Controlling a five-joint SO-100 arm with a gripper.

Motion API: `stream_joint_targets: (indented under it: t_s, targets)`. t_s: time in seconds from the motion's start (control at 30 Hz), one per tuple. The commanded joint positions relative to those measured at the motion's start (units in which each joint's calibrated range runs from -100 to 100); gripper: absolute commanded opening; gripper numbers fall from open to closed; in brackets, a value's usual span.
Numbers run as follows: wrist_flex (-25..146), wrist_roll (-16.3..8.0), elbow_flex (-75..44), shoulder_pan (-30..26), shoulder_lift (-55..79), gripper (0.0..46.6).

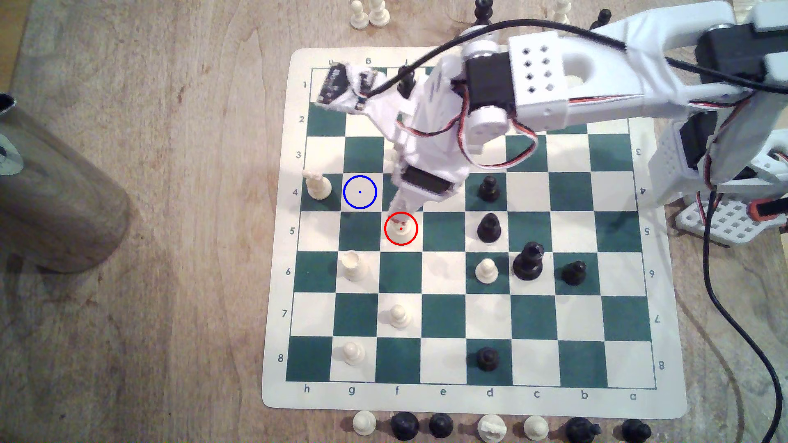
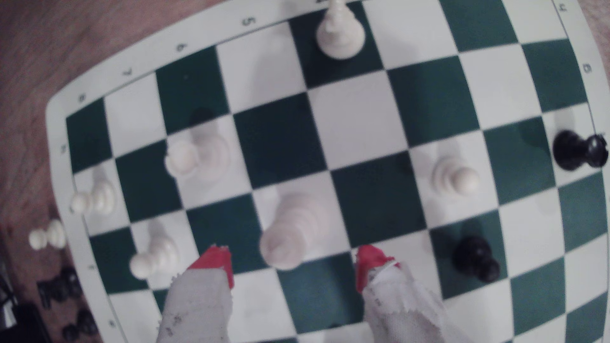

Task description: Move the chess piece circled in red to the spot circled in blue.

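Gripper spread wide, red tips either side of bishop without contact; bishop upright on red-ringed f5. Blue-ringed g4 bare, knight adjacent. Arm hides bishop's head in exterior view.

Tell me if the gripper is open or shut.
Open: in the wrist view the gripper's red-tipped fingers stand apart on either side of the white bishop.

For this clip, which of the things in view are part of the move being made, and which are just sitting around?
Part of the job:
- red-ringed white bishop, on square f5
- blue-ringed white square, bare
- gripper, open, fingers either side of the bishop

Lying about:
- white pawns and black pieces on the board
- spare pieces off the board
- metal cylinder on the table
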Motion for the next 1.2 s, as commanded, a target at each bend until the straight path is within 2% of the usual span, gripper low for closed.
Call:
stream_joint_targets:
  t_s: [0.0, 1.17]
  targets:
    - [-1.4, -0.4, -5.9, -1.2, -0.1, 19.9]
    - [-3.8, -1.2, -8.0, -3.0, 8.2, 16.9]
